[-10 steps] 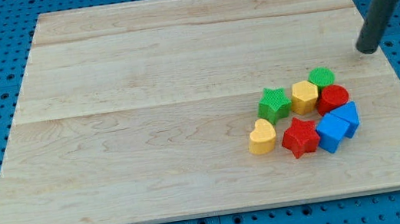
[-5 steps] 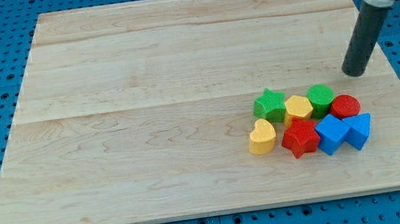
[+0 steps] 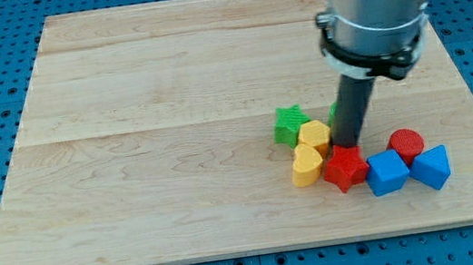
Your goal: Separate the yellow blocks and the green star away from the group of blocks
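Observation:
My tip point(image 3: 349, 143) is down among the blocks, just right of the yellow hexagon-like block point(image 3: 314, 134) and at the upper edge of the red star point(image 3: 345, 168). The green star point(image 3: 289, 125) lies upper left of that yellow block and touches it. The yellow heart point(image 3: 307, 166) sits below it, against the red star's left side. A second green block point(image 3: 334, 112) is mostly hidden behind the rod, only a sliver showing at its left edge.
A blue cube point(image 3: 386, 172), a blue triangular block point(image 3: 432, 167) and a red cylinder point(image 3: 405, 142) lie in a row right of the red star. The wooden board point(image 3: 166, 87) sits on a blue pegboard; the arm's wide grey body hangs over the upper right.
My tip has moved left and down from the board's right side into the cluster. The green star and yellow block have shifted left, and the green cylinder is now behind the rod.

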Controlling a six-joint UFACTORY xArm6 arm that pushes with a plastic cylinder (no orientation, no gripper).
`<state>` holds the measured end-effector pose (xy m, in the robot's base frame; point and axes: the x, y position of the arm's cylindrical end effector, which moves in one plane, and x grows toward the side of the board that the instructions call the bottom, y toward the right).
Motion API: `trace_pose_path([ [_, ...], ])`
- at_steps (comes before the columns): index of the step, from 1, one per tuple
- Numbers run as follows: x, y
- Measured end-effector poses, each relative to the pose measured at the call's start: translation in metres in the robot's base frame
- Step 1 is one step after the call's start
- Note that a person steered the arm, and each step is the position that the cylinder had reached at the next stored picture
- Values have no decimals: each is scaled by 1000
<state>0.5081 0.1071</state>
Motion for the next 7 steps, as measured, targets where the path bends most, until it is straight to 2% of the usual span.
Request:
trace_pose_path([
  [2,-27,-62],
  [3,-1,-86],
  [4,61,-79],
  [5,60,-35],
  [6,38,-23],
  [7,5,-60],
])
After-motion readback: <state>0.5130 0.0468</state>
